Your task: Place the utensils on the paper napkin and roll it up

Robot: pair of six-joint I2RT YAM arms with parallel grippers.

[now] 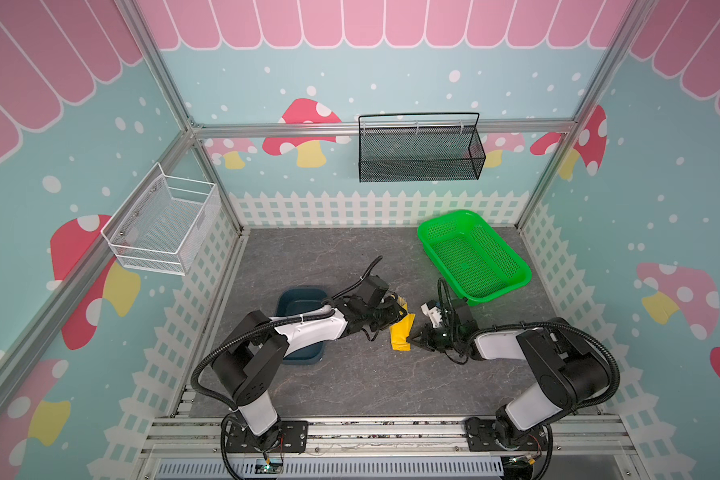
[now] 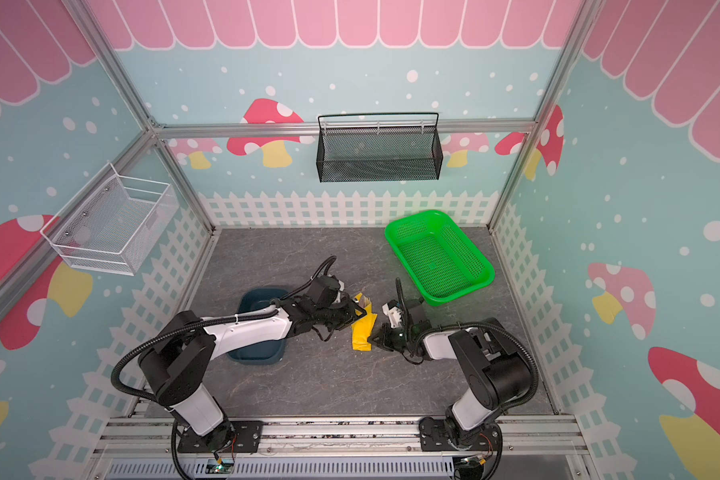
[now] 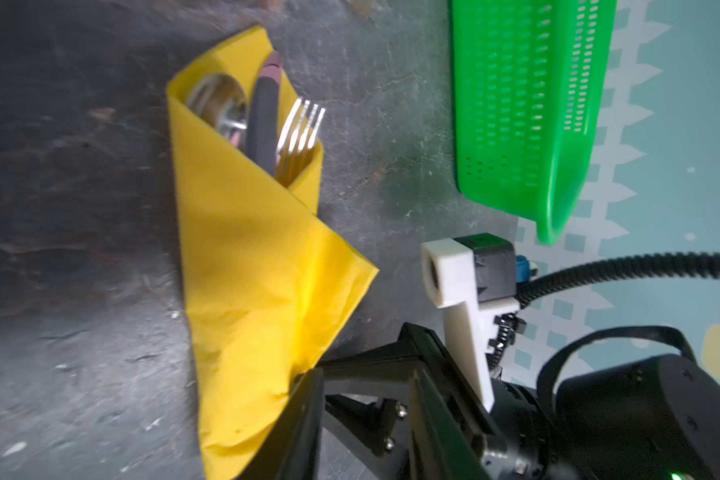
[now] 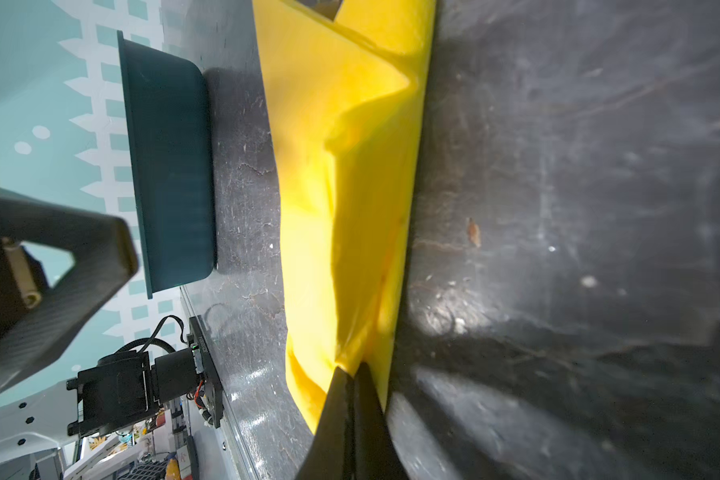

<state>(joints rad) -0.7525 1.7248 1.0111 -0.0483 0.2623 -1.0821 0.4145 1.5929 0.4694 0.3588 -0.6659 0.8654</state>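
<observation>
The yellow paper napkin (image 1: 402,332) (image 2: 360,332) lies folded into a long bundle mid-table. The utensils stick out of its far end: spoon (image 3: 217,104), knife (image 3: 265,112) and fork (image 3: 302,124). My right gripper (image 1: 411,340) (image 4: 350,370) is shut on the napkin's (image 4: 350,187) near end, with yellow paper pinched between its tips. My left gripper (image 1: 396,316) (image 3: 364,399) reaches in from the left over the bundle's (image 3: 258,270) middle. Its jaws stand apart and one finger lies along the paper's edge. Nothing shows held between them.
A dark blue tray (image 1: 296,299) (image 4: 167,158) sits left of the bundle, partly under my left arm. A green basket (image 1: 499,291) (image 3: 516,104) stands at the back right. A black wire basket (image 1: 420,153) and a white one (image 1: 163,224) hang on the walls.
</observation>
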